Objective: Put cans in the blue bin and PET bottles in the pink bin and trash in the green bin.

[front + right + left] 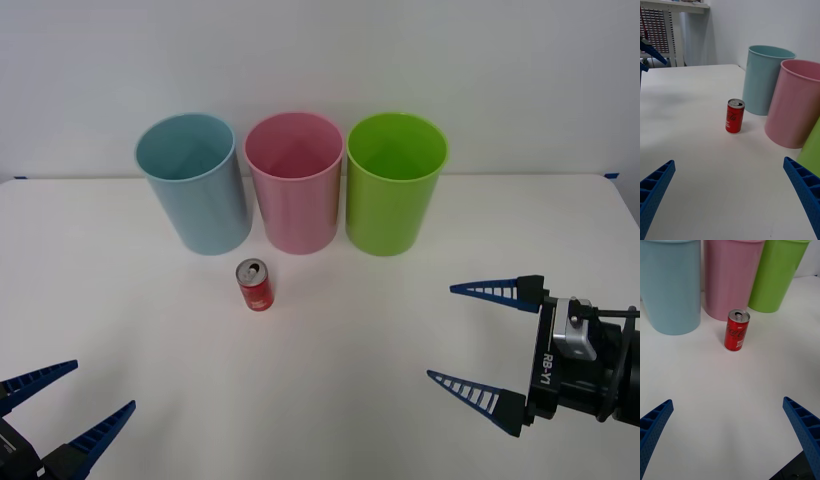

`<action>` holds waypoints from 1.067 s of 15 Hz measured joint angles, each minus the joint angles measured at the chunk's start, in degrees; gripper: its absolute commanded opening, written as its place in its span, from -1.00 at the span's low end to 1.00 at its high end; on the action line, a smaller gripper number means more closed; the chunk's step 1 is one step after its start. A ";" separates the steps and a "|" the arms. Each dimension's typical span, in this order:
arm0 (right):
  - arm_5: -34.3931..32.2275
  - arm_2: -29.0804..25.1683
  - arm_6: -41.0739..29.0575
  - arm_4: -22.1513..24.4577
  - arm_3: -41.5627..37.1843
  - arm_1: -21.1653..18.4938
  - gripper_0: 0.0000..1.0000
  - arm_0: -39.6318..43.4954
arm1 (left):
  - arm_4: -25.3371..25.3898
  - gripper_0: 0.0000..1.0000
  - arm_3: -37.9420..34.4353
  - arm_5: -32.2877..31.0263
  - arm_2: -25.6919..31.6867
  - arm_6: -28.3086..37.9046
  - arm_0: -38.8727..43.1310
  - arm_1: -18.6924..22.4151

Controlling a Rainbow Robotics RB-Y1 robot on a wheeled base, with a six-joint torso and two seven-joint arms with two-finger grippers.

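Red can (pixel 254 286) stands upright on the white table (pixel 330 380), just in front of the gap between the blue bin (pixel 194 183) and pink bin (pixel 294 181), touching neither; green bin (pixel 394 183) is last in the row. Right gripper (pixel 478 345) hangs at the right, jaws spread, arm cut off by the frame. Left gripper (pixel 62 399) sits at the near-left corner, jaws spread, mostly cut off.

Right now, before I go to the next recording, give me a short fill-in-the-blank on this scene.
1. The can stands ____ on the table.
2. The middle bin is ____.
3. The can is nearest the pink bin and the ____ bin.
4. The fingers of the left gripper and the right gripper are ____.

Missing words: upright; pink; blue; open
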 measured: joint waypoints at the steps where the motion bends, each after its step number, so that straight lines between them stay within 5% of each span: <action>1: 0.00 0.00 0.00 0.00 0.00 0.00 1.00 0.00 | 0.00 1.00 0.00 0.00 0.00 0.00 0.00 0.00; 16: 0.00 0.00 0.00 0.00 0.00 0.00 1.00 0.00 | 0.00 1.00 0.00 0.00 0.00 0.00 0.00 0.00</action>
